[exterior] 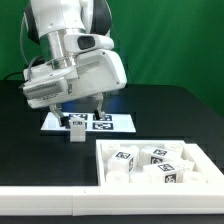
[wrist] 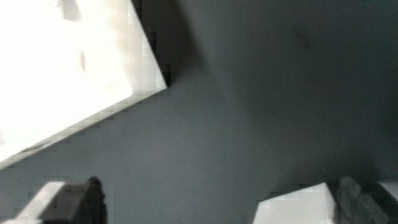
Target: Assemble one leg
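My gripper [exterior: 80, 108] hangs over the black table [exterior: 170, 110], jaws spread wide, nothing held. The leg [exterior: 76, 128] stands upright just below, at the edge of the marker board [exterior: 112, 124]. Wrist view shows the leg between my fingertips [wrist: 63, 200], close to the right one. Risk as I judge it: coming down off-centre, one finger clips its top and topples it

The worktop [exterior: 175, 108] looks matt black and smooth; the leg [exterior: 76, 130] is smooth white plastic with a printed black-and-white tag; the tray [exterior: 108, 168] is matt white; the arm's casing [exterior: 85, 68] is glossy white plastic.
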Available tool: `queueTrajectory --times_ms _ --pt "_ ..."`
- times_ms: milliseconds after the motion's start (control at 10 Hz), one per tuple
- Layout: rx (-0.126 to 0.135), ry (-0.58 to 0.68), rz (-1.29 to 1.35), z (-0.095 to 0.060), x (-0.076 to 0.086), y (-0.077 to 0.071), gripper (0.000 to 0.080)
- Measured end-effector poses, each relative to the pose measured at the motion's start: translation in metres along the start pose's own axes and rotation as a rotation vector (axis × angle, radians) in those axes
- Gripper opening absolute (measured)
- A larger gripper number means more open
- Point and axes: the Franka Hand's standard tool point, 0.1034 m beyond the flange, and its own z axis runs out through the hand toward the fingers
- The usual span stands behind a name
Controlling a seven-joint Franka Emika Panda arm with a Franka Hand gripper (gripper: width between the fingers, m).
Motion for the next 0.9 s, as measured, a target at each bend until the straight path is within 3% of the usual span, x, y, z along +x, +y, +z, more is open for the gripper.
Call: queueTrajectory --times_ms 200,300,400,700,800,900 --pt "-0.008 -0.006 0.059 -0.001 0.000 0.002 0.0649" --pt "-0.063 -0.048 0.226 -0.006 -0.002 0.009 0.0649" --pt "-0.095 -0.067 0.365 -0.010 -0.004 0.014 0.0649" --pt "-0.118 -0.076 0.716 -0.015 -0.013 0.034 0.0649" --pt "-0.101 -0.055 0.863 -0.010 -0.009 0.038 0.0649" --pt "-0.102 -0.055 0.895 -0.010 -0.009 0.037 0.0649"
